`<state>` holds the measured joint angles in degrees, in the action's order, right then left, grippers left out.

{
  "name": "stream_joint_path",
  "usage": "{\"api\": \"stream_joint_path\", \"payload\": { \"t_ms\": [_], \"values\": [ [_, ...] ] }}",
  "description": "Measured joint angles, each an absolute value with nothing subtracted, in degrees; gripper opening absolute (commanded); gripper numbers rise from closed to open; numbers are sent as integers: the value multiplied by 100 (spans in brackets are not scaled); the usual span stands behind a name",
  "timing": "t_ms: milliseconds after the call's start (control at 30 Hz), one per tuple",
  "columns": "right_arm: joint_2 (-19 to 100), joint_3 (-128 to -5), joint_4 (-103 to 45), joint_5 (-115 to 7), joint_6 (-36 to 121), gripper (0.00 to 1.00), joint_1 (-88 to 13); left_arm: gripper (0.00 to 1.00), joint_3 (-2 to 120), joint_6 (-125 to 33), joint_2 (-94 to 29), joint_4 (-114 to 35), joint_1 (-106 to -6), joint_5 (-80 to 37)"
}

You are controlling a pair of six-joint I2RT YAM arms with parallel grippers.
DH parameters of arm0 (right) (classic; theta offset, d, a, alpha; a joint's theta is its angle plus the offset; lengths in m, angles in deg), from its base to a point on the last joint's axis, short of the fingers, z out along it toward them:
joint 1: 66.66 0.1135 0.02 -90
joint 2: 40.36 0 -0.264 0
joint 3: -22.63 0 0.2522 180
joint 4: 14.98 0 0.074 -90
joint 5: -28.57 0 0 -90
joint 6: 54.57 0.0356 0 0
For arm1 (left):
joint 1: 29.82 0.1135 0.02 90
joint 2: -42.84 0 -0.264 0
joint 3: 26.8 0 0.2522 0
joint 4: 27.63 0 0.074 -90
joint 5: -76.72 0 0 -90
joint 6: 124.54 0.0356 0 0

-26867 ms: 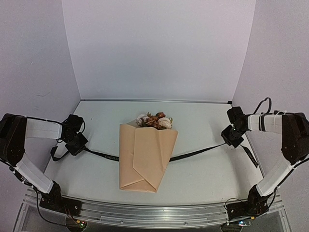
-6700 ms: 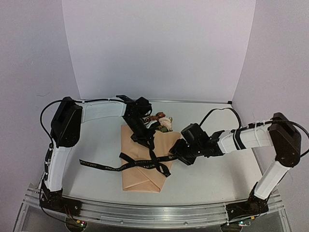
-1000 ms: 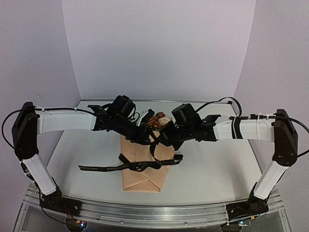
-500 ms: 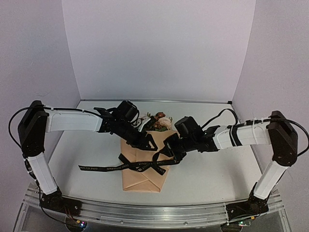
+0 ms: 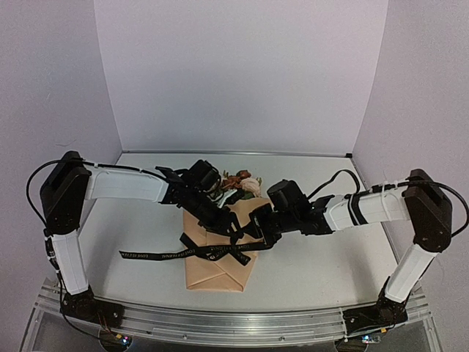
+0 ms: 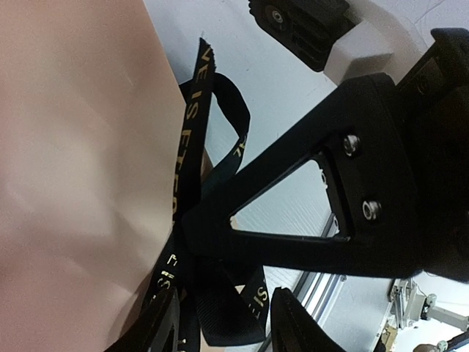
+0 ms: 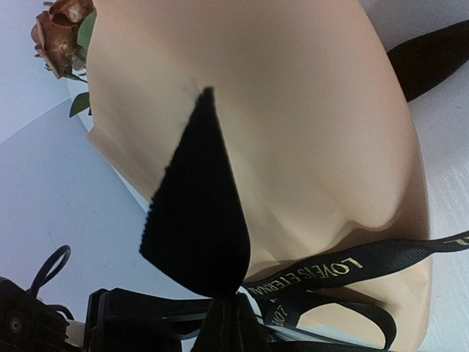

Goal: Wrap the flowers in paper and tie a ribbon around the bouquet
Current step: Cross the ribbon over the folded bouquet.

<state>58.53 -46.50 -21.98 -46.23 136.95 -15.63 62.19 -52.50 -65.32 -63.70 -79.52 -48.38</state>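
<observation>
The bouquet (image 5: 216, 265) lies mid-table, a folded tan paper (image 6: 73, 147) cone with the flowers (image 5: 240, 182) showing at its far end. The black lettered ribbon (image 5: 157, 254) runs across the cone and is looped into a knot at its middle. My right gripper (image 7: 236, 323) is shut on one ribbon end, which stands up as a black flap (image 7: 198, 220). My left gripper (image 6: 223, 330) sits right beside it, jaws apart, with a fold of ribbon (image 6: 220, 308) between the fingers. Both grippers meet over the knot (image 5: 242, 229).
The right gripper's black finger (image 6: 293, 213) crosses close in front of the left wrist camera. The ribbon's left tail (image 5: 135, 254) lies flat on the white table (image 5: 330, 257). Pale walls close in the back and sides.
Both grippers have come down and nearer, from above the bouquet's top to the knot at its middle. The left jaws have narrowed around the ribbon fold.
</observation>
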Motion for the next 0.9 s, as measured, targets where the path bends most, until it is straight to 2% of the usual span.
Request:
{"api": "stream_joint_path", "payload": {
  "t_ms": [100, 167, 233, 300, 333, 367, 400, 467, 567, 900],
  "values": [
    [5853, -4607, -2106, -4627, 13751, 0, -1564, 34, 6320, -5250, -6621, -6459, -8006, -4733],
    [5853, -4569, -2070, -4633, 13778, 0, -1563, 23, 6410, -5241, -6673, -6564, -8033, -4600],
    [5853, -4517, -2038, -4632, 13800, 0, -1564, 8, 6486, -5236, -6706, -6616, -8056, -4428],
    [5853, -4463, -2007, -4634, 13810, 0, -1564, 1, 6572, -5265, -6716, -6713, -8072, -4215],
    [5853, -4440, -1995, -4634, 13810, 2, -1564, 0, 6618, -5249, -6717, -6757, -8078, -4119],
    [5853, -4427, -1982, -4632, 13799, 9, -1564, 0, 6670, -5256, -6723, -6813, -8082, -4024],
    [5851, -4415, -1949, -4633, 13771, 20, -1564, 0, 6740, -5243, -6738, -6891, -8091, -3935],
    [5826, -4387, -1910, -4654, 13649, 35, -1564, 0, 6950, -5187, -6820, -7047, -8114, -3745],
    [5678, -4246, -1938, -4722, 13463, 50, -1567, 0, 7247, -5042, -6981, -7292, -8129, -3515],
    [4553, -3104, -2235, -5254, 12792, 56, -1575, 0, 7865, -4339, -7288, -8264, -8126, -3175]
  ]
}}
